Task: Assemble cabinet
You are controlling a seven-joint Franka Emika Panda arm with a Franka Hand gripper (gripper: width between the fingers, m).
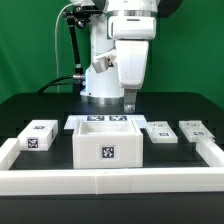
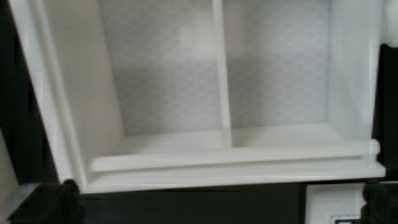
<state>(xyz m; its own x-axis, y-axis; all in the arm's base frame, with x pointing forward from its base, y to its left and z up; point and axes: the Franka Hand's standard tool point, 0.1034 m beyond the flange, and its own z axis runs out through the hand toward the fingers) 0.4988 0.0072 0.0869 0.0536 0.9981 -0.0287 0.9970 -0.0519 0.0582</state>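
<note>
The cabinet is a large white box with one black-and-white tag on its front, standing in the middle of the black table. In the wrist view the cabinet shows open, with a thin divider splitting its inside into two bays. My gripper hangs just behind the cabinet, toward the exterior view's right, above the table. In the wrist view my gripper is open. Its dark fingertips stand far apart with the cabinet and dark table between them. It holds nothing.
The marker board lies behind the cabinet. A white tagged part lies at the exterior view's left, and two more at its right. A white border rail runs along the front and sides. One white tagged part shows by a fingertip.
</note>
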